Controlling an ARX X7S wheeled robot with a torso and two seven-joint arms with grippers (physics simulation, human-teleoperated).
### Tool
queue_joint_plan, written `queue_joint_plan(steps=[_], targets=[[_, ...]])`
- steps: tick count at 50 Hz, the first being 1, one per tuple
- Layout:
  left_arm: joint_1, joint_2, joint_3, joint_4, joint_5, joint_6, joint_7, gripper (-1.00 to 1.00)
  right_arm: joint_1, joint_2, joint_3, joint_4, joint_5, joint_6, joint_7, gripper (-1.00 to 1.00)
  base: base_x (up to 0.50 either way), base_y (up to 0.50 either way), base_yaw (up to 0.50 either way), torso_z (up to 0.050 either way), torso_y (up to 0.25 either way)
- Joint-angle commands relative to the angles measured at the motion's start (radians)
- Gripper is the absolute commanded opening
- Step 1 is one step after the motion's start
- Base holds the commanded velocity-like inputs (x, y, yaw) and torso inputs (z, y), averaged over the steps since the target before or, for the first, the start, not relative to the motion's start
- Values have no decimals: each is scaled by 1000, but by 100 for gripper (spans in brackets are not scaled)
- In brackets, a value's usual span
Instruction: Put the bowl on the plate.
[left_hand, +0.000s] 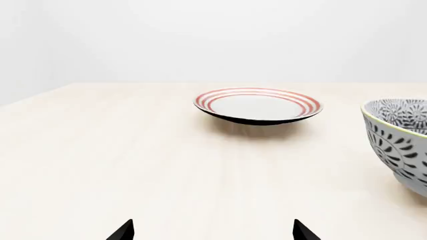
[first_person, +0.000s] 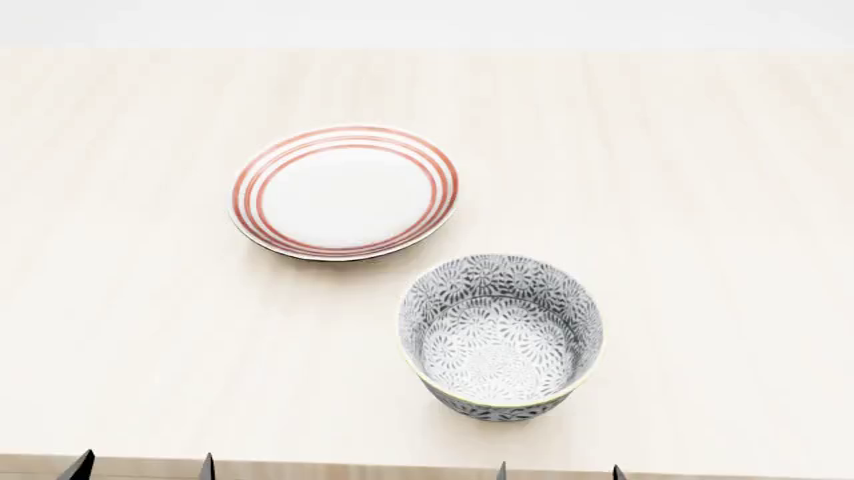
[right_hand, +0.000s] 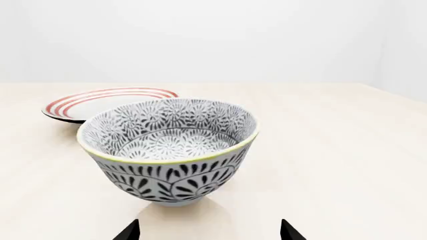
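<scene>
Bowl first: it sits upright on the pale wooden table, nearer the robot than the plate and off to that plate's right, with a narrow strip of bare tabletop between the two rims, so they are close but not touching. From the bowl's own standpoint, the right gripper waits just short of its near side, its two dark fingertips spread apart and holding nothing, the gap between them looking about as wide as the bowl's foot but narrower than its yellowish rim. That mismatch strikes me as the main hazard: a pinch across the flaring, glazed wall could squeeze the bowl upward and out, or tip it toward the plate. A grasp on one side of the rim seems safer, though a deep bowl held that way may swing and land tilted. Carried too low, its foot could catch the plate's raised red-ringed edge and shove the shallow plate across the smooth table. The left gripper, farther from the bowl and facing the plate, is likewise parted and empty. I can read no brand, label or lettering anywhere; the bowl carries only its dark grey floral pattern and the plate its three red rings.
</scene>
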Motion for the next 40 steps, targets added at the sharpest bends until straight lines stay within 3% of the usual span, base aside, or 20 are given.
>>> queue_joint_plan(steps=[1,7,10,11,16,20,25,40], targets=[[-19,-17,9,23,-23,-47,-21,100,10,18,-10,-19,25,17,17,100,0,0,0,0,0],[-47,-34,-52,235,-110,-220,-96,100,6,57,14,-228,68,165,44,100,0,0,0,0,0],[-105,-37,-144,331,-165,-320,-176,100,32,84,57,-394,151,294,35,100,0,0,0,0,0],[-129,-40,-196,362,-194,-346,-207,100,66,107,85,-472,177,403,48,100,0,0,0,0,0],[-150,-65,-314,403,-251,-365,-265,100,182,181,200,-667,283,663,78,100,0,0,0,0,0],[-139,-76,-359,425,-282,-376,-282,100,318,236,319,-750,401,834,82,100,0,0,0,0,0],[-129,-78,-354,420,-282,-359,-289,100,447,305,371,-756,459,962,94,100,354,0,0,0,0],[-101,-97,-334,431,-297,-343,-299,100,532,344,328,-582,440,970,83,100,305,0,0,0,0]])
